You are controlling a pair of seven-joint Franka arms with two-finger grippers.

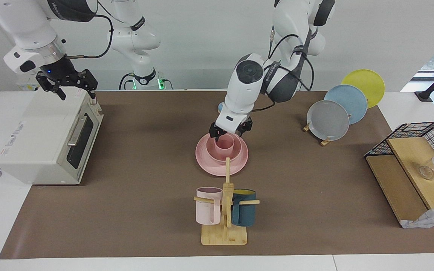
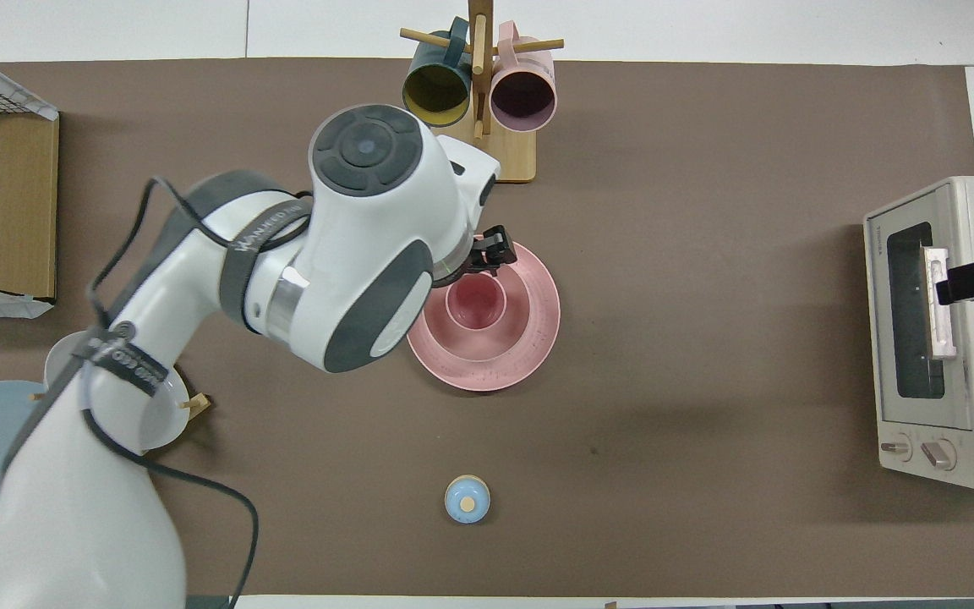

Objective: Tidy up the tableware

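At the middle of the brown mat: the pink plate is lying flat, the pink bowl sitting on it and the pink cup standing upright inside the bowl.
Left gripper: is hanging just over the cup's rim on the mug rack's side, fingers spread and gripping nothing.
Right gripper: is waiting over the toaster oven, fingers parted, holding nothing.
Mug rack: is standing farther from the robots than the plate, carrying a pale pink mug and a dark teal mug.
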